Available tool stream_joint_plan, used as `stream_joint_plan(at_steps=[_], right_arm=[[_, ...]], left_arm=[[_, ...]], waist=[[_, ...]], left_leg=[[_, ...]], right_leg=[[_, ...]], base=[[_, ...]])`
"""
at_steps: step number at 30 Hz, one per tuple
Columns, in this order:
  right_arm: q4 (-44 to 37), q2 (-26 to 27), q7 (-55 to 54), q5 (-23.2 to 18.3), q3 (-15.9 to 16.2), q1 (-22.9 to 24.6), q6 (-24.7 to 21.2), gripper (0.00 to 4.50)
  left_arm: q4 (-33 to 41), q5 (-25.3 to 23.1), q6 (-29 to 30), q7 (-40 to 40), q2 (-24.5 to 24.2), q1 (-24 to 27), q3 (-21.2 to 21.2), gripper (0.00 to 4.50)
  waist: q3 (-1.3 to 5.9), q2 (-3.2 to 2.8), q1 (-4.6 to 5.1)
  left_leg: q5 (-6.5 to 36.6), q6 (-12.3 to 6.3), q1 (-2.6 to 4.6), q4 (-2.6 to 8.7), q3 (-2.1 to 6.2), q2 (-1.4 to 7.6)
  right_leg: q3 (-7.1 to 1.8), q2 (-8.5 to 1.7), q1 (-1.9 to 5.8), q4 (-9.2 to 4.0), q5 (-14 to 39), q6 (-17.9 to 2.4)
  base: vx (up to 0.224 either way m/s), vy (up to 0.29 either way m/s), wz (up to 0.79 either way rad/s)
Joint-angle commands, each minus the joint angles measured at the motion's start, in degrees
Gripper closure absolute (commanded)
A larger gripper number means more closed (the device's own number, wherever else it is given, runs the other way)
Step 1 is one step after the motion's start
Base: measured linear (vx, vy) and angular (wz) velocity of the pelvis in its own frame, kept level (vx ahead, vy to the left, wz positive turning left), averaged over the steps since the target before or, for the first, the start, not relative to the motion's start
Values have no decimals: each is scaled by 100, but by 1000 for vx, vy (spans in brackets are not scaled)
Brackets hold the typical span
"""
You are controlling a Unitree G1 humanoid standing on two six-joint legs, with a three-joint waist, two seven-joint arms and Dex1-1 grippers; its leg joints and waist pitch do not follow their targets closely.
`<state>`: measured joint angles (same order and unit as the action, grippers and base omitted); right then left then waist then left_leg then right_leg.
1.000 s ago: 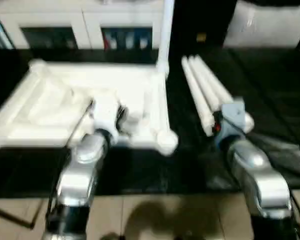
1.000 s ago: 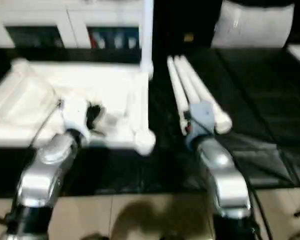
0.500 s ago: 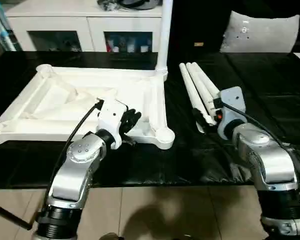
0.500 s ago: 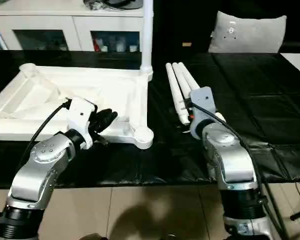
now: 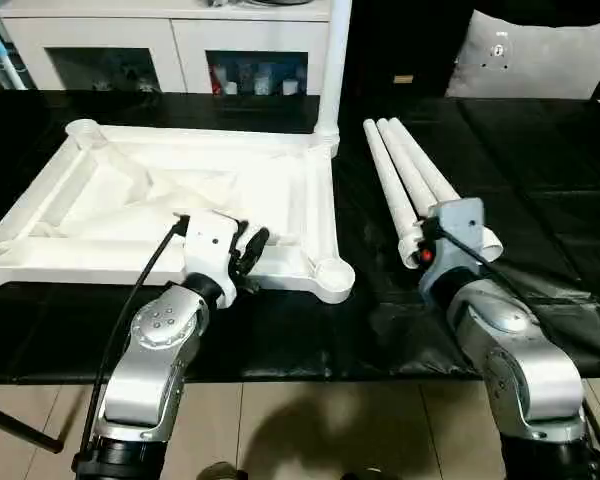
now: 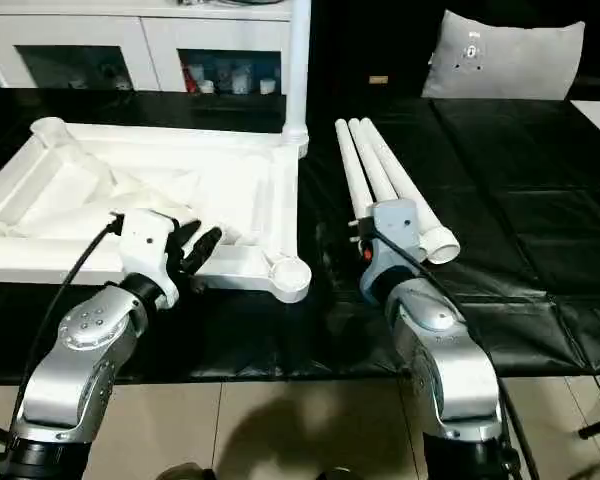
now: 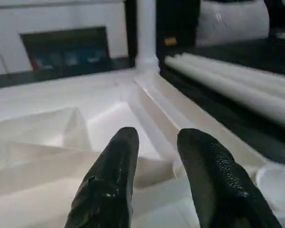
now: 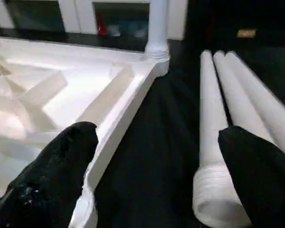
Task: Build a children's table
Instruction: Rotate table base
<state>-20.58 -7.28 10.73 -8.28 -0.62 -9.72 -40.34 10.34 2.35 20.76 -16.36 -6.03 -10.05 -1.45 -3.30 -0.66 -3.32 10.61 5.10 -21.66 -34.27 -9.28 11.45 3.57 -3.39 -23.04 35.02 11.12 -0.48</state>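
The white table top (image 5: 170, 205) lies ribbed underside up on the black-covered work surface (image 5: 540, 160). One tube leg (image 5: 331, 60) stands upright in its far right corner socket. Three loose tube legs (image 5: 412, 180) lie side by side just right of the top. The left gripper (image 7: 154, 175), fingers slightly apart and empty, hovers over the top's near rim. The right gripper (image 8: 156, 180), fingers wide apart, sits at the loose legs' near ends. A white cabinet (image 5: 170, 45) stands beyond the top.

Your counter (image 5: 560, 170) wears a black cover. Behind it: white cabinet (image 5: 170, 40) with glass-fronted shelves; grey cushion (image 5: 540, 55) at far right.
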Motion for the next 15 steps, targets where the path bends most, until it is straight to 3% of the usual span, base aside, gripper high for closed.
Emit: stream_joint_plan(at_steps=[1,2,3,4,5,6,7,8,10,11,12,14,15], right_arm=[[-244,-34,78,-28,23,203,-2,0],[-292,-27,118,-40,43,288,210,0],[-307,-11,131,-32,57,346,352,0],[-293,3,131,-2,84,400,482,0],[-275,8,127,19,105,421,530,0],[-233,17,124,40,136,434,600,0],[-228,16,112,31,147,439,626,0],[-214,19,98,29,149,434,668,0],[-212,24,85,14,135,425,681,0],[-202,21,86,19,122,415,697,0],[-200,20,86,21,120,414,700,0],[-171,-29,152,18,139,401,716,0],[-162,-29,128,-2,114,385,634,0]], left_arm=[[128,35,-61,131,13,50,62,243],[149,44,-63,155,9,75,70,237],[164,44,-55,177,7,101,79,237],[181,48,-53,182,2,138,86,230],[194,47,-53,178,-2,163,82,213],[214,57,-42,176,2,197,86,203],[224,63,-36,183,11,209,91,197],[225,63,-30,190,16,211,96,194],[233,62,-26,203,19,217,93,169],[231,66,-30,217,16,220,86,158],[230,67,-31,219,15,220,85,154],[232,78,-42,231,3,230,74,141],[229,74,-38,238,-6,226,72,125]], waist=[[213,-11,27],[174,-4,45],[139,12,73],[111,6,87],[95,18,145],[74,-3,162],[72,0,219],[84,-10,223],[148,8,210],[185,7,202],[211,21,201],[277,-12,186],[309,0,175]], left_leg=[[1989,19,153,510,46,141],[2643,53,263,525,49,116],[3031,19,369,514,47,68],[3228,5,437,504,51,54],[3405,-54,529,470,57,14],[3429,-74,564,481,61,14],[3411,-141,571,517,78,18],[3331,-186,544,563,84,21],[2931,-269,498,582,59,5],[2586,-348,442,605,40,6],[2418,-398,433,607,30,11],[1759,-627,434,591,-19,12],[1479,-750,431,572,-37,5]], right_leg=[[-257,-341,273,-511,2069,-557],[-216,-323,237,-616,2947,-325],[-164,-293,211,-737,3656,-123],[-120,-280,194,-786,3963,-58],[-25,-249,235,-873,4302,32],[8,-242,251,-905,4332,27],[45,-241,345,-923,4200,32],[22,-268,431,-918,4117,4],[-88,-286,510,-861,3734,-220],[-143,-275,572,-800,3344,-407],[-165,-270,598,-770,3111,-521],[-200,-236,666,-639,1990,-1060],[-194,-222,709,-577,1510,-1274]], base=[[0,0,0],[0,0,0],[0,0,0],[0,0,0],[0,0,0],[0,0,0],[0,0,0],[0,0,0],[63,15,-8],[56,13,-5],[69,12,-1],[87,8,4],[98,7,4]])
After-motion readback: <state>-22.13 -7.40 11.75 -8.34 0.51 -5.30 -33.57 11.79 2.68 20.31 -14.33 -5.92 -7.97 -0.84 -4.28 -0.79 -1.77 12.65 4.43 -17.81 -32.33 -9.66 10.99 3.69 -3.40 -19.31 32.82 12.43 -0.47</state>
